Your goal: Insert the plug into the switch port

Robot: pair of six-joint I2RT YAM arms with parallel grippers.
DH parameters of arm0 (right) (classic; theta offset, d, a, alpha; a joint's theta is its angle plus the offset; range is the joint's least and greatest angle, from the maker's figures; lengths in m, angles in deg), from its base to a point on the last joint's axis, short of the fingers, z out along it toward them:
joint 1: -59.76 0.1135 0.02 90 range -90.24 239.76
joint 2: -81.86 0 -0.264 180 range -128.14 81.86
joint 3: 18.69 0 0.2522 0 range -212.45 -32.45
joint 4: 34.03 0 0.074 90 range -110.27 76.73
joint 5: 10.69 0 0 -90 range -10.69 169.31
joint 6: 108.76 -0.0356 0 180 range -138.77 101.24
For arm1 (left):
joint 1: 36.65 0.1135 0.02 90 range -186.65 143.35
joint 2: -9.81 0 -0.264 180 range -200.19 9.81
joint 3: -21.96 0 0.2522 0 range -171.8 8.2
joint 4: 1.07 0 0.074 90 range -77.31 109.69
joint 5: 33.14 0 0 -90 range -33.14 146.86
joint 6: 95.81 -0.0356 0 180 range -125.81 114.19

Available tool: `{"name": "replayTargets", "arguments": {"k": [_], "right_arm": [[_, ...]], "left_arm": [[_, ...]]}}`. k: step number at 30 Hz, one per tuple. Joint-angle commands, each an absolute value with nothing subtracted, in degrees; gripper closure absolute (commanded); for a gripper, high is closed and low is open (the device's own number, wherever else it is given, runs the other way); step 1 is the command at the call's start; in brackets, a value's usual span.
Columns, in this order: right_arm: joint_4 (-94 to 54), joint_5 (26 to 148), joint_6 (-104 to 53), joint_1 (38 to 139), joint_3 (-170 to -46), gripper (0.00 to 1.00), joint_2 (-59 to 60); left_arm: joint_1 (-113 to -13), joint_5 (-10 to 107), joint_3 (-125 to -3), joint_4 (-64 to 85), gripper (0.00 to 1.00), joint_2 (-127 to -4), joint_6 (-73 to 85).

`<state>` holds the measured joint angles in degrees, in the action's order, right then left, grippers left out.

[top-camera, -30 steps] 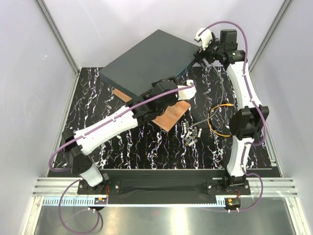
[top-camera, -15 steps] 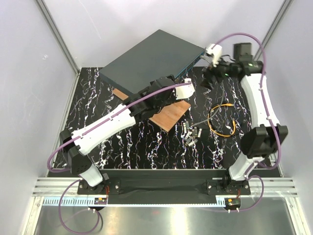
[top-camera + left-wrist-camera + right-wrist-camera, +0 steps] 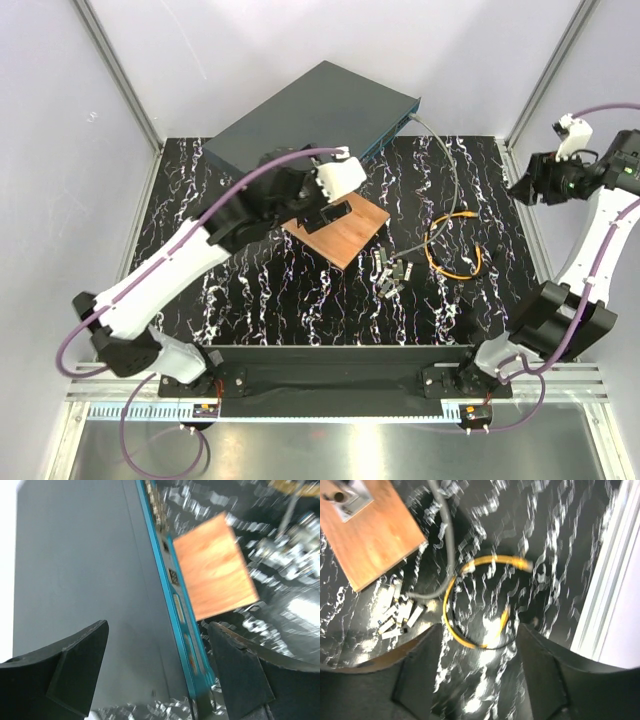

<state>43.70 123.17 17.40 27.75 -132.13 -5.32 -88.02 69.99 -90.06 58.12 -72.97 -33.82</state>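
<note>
The right gripper (image 3: 479, 628) hangs high past the table's right edge, fingers spread wide and empty, probably so its camera takes in the whole cable. The left gripper (image 3: 157, 630) is open even wider with nothing between its fingers. It hovers over the switch (image 3: 300, 110) at its teal front face, seemingly placed to steady the box or watch the switch port (image 3: 174, 577) in the row there. The plug (image 3: 524, 565) lies loose on the table near the right edge, well apart from the switch, ending the coiled orange cable (image 3: 446, 610). Through the blur, its long axis seems to run across the table, tip toward the right edge and away from the ports, so I judge it needs turning around before insertion. A grey cable (image 3: 447, 540), small metal modules (image 3: 397, 612) and a wooden board (image 3: 212, 565) lie between.
</note>
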Motion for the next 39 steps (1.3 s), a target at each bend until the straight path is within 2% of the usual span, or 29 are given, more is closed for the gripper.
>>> {"name": "replayTargets", "arguments": {"k": [1, 3, 12, 20, 21, 33, 36, 39], "right_arm": [[45.48, 117.93, 11.32, 27.07, -130.1, 0.34, -8.13], [46.87, 115.79, 10.07, 27.07, -129.22, 0.41, -9.89], [38.01, 108.76, 6.99, 28.56, -112.7, 0.51, -12.79], [25.35, 100.59, 3.04, 36.64, -104.08, 0.52, -16.92], [21.61, 96.75, 1.47, 38.3, -102.69, 0.53, -18.49], [13.67, 89.42, -0.92, 39.55, -100.21, 0.55, -22.99], [12.17, 88.98, -1.27, 40.07, -100.83, 0.59, -25.36], [11.81, 89.59, -1.19, 40.6, -101.88, 0.71, -26.95]], "left_arm": [[-88.15, 61.0, -94.1, 54.19, 0.13, -68.15, -29.46], [-88.15, 58.19, -94.37, 53.39, 0.13, -66.66, -27.71], [-88.68, 52.82, -91.65, 53.56, 0.12, -63.4, -24.01], [-88.59, 53.17, -85.23, 51.8, 0.12, -61.03, -23.04], [-88.68, 53.43, -84.71, 51.71, 0.11, -61.03, -22.87], [-88.59, 54.75, -83.47, 51.1, 0.11, -61.64, -23.3], [-88.59, 54.84, -83.65, 51.18, 0.11, -62.17, -23.3], [-88.59, 55.45, -84.17, 51.27, 0.11, -62.61, -23.57]]}}
